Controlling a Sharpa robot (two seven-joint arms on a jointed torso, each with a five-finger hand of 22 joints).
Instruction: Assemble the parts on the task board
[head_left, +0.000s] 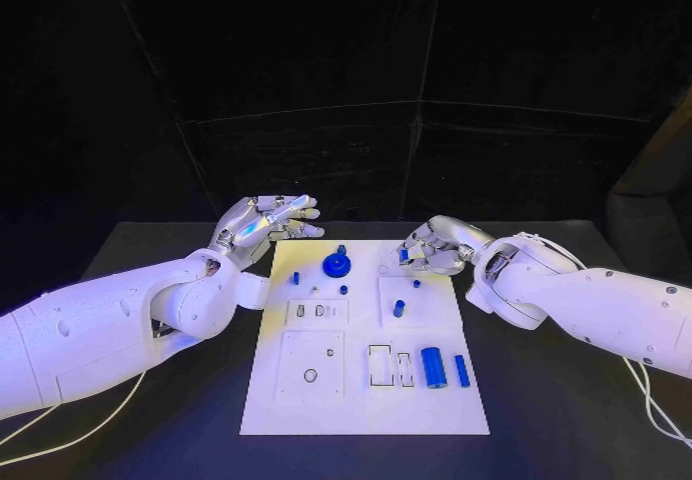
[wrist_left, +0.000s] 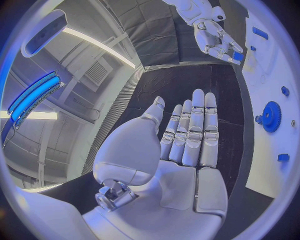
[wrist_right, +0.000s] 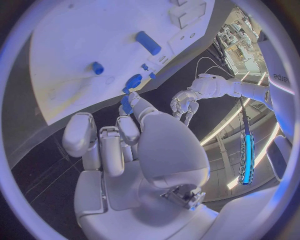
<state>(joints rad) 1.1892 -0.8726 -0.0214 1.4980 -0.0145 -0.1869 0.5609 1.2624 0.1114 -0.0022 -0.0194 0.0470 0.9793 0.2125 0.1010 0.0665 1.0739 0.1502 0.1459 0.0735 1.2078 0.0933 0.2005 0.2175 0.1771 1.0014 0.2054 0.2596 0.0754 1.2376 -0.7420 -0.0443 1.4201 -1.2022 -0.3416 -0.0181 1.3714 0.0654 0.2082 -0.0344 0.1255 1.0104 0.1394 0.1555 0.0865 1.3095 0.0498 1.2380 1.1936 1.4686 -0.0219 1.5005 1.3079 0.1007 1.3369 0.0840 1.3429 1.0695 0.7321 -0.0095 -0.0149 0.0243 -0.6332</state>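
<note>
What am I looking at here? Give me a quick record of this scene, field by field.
Surface: black table
Task board: white plate, lying mid-table
Gear: blue, round, near the board's far end
Large cylinder: blue, lying on the board's near right part
Thin peg: blue, beside the cylinder
Left robot hand: empty, fingers straight, at the board's far left corner
Right robot hand: fingers curled over the board's far right edge, pinching a small blue part

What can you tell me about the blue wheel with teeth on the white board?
The blue gear looks like shiny plastic, round with small teeth all around its rim and a knob poking up from its middle. It sits flat on the far part of the task board, between the two hands. A small blue part touches its far edge; other small blue parts lie nearby.
</note>
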